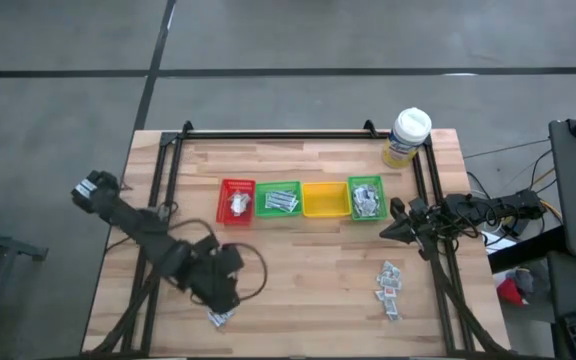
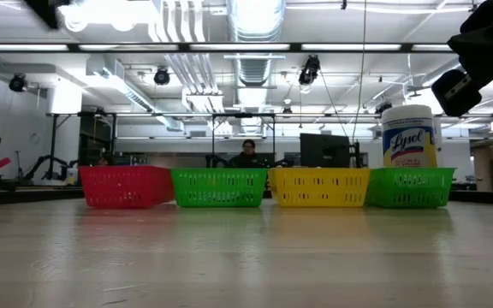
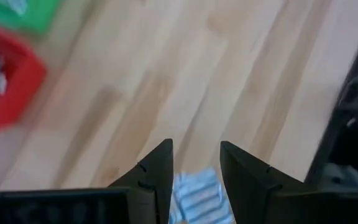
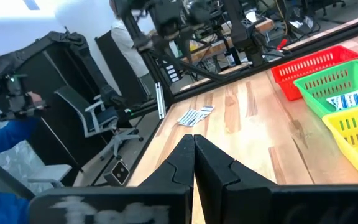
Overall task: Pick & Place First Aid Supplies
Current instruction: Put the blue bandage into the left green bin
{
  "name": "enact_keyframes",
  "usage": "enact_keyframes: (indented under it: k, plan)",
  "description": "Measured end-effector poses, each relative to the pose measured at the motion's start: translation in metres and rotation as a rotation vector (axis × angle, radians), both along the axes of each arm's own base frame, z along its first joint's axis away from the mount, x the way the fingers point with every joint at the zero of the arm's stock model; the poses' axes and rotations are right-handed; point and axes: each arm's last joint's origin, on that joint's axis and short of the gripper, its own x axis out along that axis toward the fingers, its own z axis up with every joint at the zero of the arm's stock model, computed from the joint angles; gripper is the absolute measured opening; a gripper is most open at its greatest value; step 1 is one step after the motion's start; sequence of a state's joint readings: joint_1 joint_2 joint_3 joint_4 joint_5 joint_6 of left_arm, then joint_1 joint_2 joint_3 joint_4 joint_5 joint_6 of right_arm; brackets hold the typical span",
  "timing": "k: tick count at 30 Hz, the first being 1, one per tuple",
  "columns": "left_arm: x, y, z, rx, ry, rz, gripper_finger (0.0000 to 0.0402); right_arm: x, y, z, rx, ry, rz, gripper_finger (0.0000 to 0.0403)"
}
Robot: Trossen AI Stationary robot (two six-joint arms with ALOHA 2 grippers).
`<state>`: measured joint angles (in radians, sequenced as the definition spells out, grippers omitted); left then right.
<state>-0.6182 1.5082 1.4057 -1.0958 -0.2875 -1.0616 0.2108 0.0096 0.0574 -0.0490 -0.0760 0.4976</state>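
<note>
My left pincer [image 3: 196, 165] hangs open with a small flat white-and-blue striped sachet [image 3: 194, 196] well below its fingers on the pale wooden table [image 3: 229, 74], and closing too high could pinch air or skid the thin packet away

Small flat sachets [image 1: 220, 318] with white and blue stripes lie on the wood near the table's front-left edge. A looser scatter of white and grey packets [image 1: 389, 288] lies at the front right. More supplies sit in the bins: a crumpled white bundle [image 1: 237, 204] in the red one, white-blue sachets [image 1: 280, 203] in the green one beside it, and what look like grey-silver packets [image 1: 368, 200] in the far-right green one.
</note>
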Motion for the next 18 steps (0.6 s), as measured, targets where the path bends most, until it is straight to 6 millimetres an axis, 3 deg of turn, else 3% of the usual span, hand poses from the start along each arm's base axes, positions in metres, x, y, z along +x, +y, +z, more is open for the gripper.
enact_keyframes:
  k: [4,8,12,18]
  plan:
    - [-0.016,-0.008,-0.032,0.015,0.078,0.096,0.0125,0.0,0.0,0.0,0.0,0.0,0.0,0.0008]
    - [-0.028,-0.002,-0.069,0.015,0.182,0.236,0.0124,0.0,0.0,0.0,0.0,0.0,0.0,0.0008]
    - [-0.039,0.004,-0.102,0.013,0.267,0.265,0.0124,0.0,0.0,0.0,0.0,0.0,0.0,0.0008]
    - [-0.045,0.008,-0.125,-0.003,0.303,0.221,0.0124,0.0,0.0,0.0,-0.003,0.0,0.001,0.0008]
